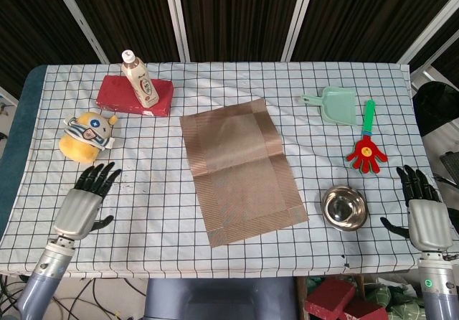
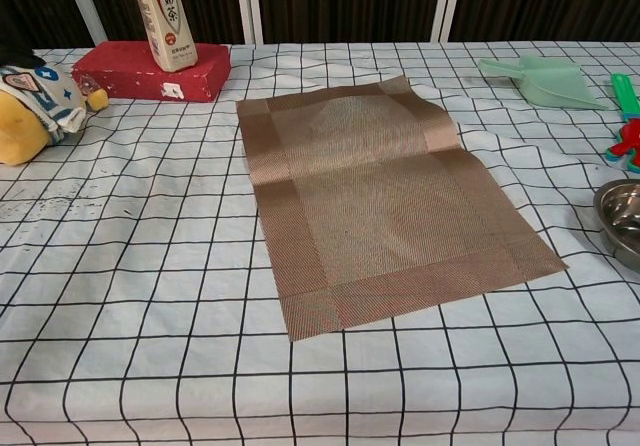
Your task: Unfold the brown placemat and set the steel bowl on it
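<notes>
The brown placemat (image 1: 242, 171) is lying fully opened out and flat in the middle of the counter (image 1: 165, 212), which is wearing a white cloth with a black grid. It's sitting at a bit of a slant, with a soft crease running across its upper half.

The steel bowl (image 1: 343, 207) is sitting upright on the cloth just off the placemat's near right corner, close to it but not touching. In the chest view only its left edge is poking in at the right side of the frame (image 2: 622, 218).

The right hand (image 1: 424, 218) is hovering to the right of the bowl near the counter's edge, fingers spread and pointing away from the robot, thumb sticking out toward the bowl, holding nothing. There's a clear gap between it and the bowl.

The left hand (image 1: 84, 202) is hanging out over the near left part of the counter, fingers also fanned apart and empty, well away from the placemat. A yellow plush toy (image 1: 86, 135) is sitting just beyond its fingertips.

Further back on the left, a milk tea bottle (image 1: 139, 80) is standing on a red box (image 1: 135, 95). Over on the far right, a mint green dustpan (image 1: 333, 105) is lying beside a red hand-shaped clapper with a green handle (image 1: 366, 145).
</notes>
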### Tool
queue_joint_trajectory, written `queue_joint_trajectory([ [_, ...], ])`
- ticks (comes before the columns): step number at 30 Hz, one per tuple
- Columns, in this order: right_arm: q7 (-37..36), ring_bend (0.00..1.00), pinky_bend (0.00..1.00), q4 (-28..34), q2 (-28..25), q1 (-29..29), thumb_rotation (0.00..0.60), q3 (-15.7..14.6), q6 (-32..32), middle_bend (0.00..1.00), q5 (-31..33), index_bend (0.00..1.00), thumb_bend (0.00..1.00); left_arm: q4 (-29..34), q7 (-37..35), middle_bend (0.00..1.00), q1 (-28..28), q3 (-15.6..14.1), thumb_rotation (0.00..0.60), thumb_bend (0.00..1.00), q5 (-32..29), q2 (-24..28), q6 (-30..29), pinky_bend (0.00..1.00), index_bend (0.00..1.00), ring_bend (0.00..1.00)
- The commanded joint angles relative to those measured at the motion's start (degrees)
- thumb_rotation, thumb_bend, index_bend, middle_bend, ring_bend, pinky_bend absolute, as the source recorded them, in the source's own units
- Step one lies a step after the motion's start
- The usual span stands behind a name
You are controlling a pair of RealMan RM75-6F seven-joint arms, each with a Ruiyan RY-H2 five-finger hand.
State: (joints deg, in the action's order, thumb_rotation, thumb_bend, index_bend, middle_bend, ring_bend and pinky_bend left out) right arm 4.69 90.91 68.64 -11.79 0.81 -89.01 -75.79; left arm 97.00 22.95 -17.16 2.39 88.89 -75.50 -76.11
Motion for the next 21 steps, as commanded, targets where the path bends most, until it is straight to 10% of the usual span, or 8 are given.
queue_joint_trajectory([
  [1,-1.16,0.01,0.18,-0.83,-0.02,0.28,0.6,0.69,1.26,0.02,-0.23,0.0,0.05,2.99,7.12,0.01,-4.62,0.83,0.6,0.05,-0.21,-4.44,6.23,0.1,0.09,0.02],
  [21,-3.91,0.01,0.18,-1.97,-0.05,1.07,0.6,4.41,3.96,0.02,1.93,0.02,0.05,-1.05,14.6,0.01,-23.68,3.84,0.6,0.05,-1.28,-14.57,31.15,0.1,0.06,0.02],
])
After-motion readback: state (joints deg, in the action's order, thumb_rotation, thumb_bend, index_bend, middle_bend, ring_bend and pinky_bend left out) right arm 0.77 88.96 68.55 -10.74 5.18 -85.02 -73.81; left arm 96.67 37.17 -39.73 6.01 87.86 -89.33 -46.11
